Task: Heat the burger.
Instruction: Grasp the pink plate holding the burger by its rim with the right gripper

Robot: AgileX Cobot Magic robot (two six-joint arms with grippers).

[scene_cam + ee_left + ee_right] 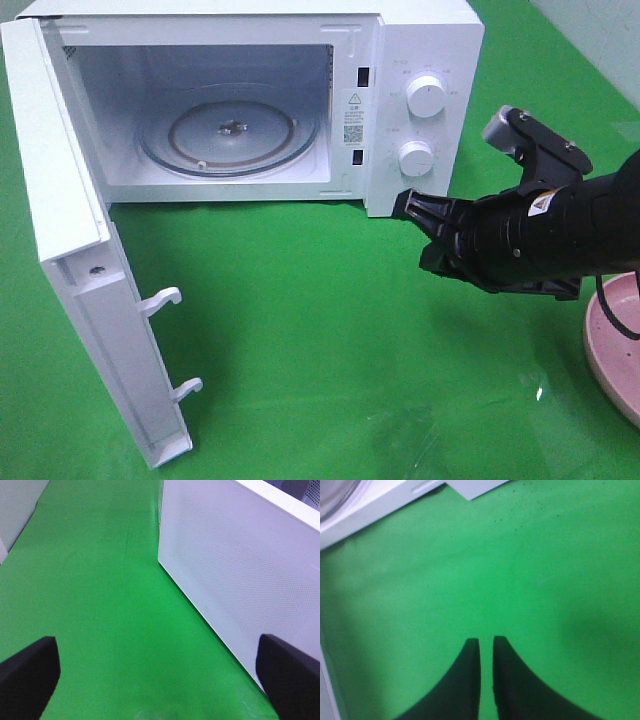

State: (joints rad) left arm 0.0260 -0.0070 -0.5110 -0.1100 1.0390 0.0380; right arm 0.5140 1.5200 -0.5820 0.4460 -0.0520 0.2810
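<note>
No burger shows in any view. The white microwave [420, 60] stands at the back with its door [75, 270] swung wide to the left, and its glass turntable [232, 135] is bare. My right gripper [404, 203] hovers just in front of the lower knob [416, 158], low over the green cloth. In the right wrist view the right gripper [486, 641] holds nothing, and its fingers stand almost together with only a thin slit between them. My left gripper [160, 680] is open and empty beside the microwave's open door.
A pink round plate [612, 350] lies at the right edge, partly behind my right arm. The upper knob [427, 97] sits on the control panel. Two latch hooks [165, 300] stick out of the open door. Green cloth [330, 330] covers the table.
</note>
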